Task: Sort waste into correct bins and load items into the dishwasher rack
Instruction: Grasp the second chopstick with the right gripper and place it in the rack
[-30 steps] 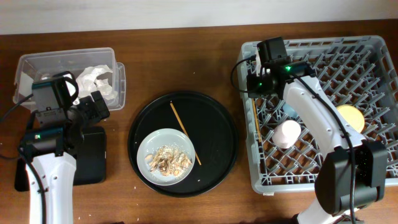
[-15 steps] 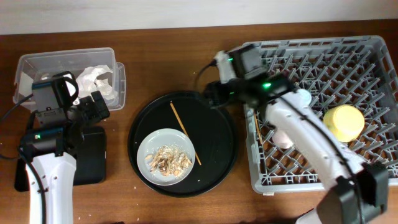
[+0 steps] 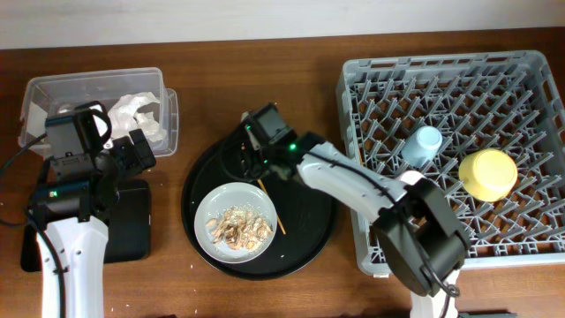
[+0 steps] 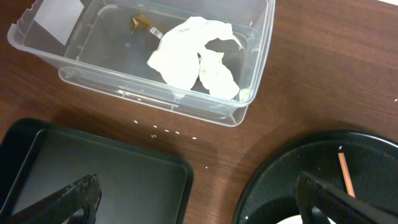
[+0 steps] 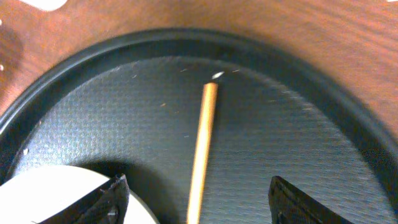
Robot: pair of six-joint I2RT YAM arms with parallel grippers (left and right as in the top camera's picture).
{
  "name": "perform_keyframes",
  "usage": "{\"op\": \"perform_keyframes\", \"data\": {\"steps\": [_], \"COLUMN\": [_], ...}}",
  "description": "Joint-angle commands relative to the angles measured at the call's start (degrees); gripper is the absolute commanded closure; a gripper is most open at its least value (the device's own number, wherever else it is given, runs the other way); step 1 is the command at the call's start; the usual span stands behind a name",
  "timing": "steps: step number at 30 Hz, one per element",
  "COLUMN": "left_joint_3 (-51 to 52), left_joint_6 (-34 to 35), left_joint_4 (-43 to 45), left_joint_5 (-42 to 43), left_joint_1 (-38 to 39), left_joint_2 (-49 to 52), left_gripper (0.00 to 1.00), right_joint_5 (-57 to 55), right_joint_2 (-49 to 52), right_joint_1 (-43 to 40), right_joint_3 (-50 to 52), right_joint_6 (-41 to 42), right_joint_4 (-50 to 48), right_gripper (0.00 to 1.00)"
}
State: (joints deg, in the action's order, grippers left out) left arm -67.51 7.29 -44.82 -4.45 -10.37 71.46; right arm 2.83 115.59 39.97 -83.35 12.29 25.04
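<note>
One wooden chopstick (image 3: 269,208) (image 5: 203,143) lies on the large round black tray (image 3: 305,221). My right gripper (image 3: 256,163) (image 5: 202,202) is open, low over the tray, its fingers either side of the chopstick. The pale grey plate (image 3: 256,205) (image 5: 50,193) beside it holds the food scraps (image 3: 237,226). The white wrapper (image 3: 139,113) (image 4: 196,56) lies in the clear tub (image 3: 53,88) (image 4: 93,68). My left gripper (image 3: 137,155) (image 4: 199,208) is open and empty between the shallow black tray (image 3: 132,225) (image 4: 93,174) and the round tray. The blue cup (image 3: 426,141) and yellow bowl (image 3: 487,173) sit in the dishwasher rack (image 3: 459,79). The pink cup is hidden.
The rack fills the right side of the table. My right arm stretches from the rack across the round tray's right half. Bare wooden table runs along the back edge and between the tub and the round tray.
My right arm has swung left from the rack's far-left corner to over the round tray and chopstick. It now covers the pink cup. The left arm has not moved.
</note>
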Motion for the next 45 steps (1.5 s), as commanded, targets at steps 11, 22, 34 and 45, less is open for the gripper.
{"op": "perform_keyframes", "data": {"steps": [11,22,34,45], "left_joint_3": [-0.09,-0.09,-0.09,-0.09], "left_joint_6": [-0.48,-0.48,-0.48,-0.48], "left_joint_4": [0.11,0.11,0.11,0.11], "left_joint_5": [0.39,0.39,0.39,0.39], "left_joint_1": [-0.28,-0.28,-0.28,-0.31], "left_joint_2": [-0.39,-0.39,-0.39,-0.39], "left_gripper": [0.01,0.01,0.01,0.01], "right_joint_5": [-4.90,-9.05,-10.45,-6.08], "right_joint_2": [7.80,7.85,-7.17,-22.40], "right_joint_1": [2.40,5.14,-1.27,-27.45], "right_joint_3": [-0.20,-0.22,-0.22,-0.20], "right_joint_6": [3.26,6.69,6.60,-2.47], "right_joint_4": [-0.22,1.18,9.42,16.83], "right_gripper": [0.56,0.89,0.96,0.96]}}
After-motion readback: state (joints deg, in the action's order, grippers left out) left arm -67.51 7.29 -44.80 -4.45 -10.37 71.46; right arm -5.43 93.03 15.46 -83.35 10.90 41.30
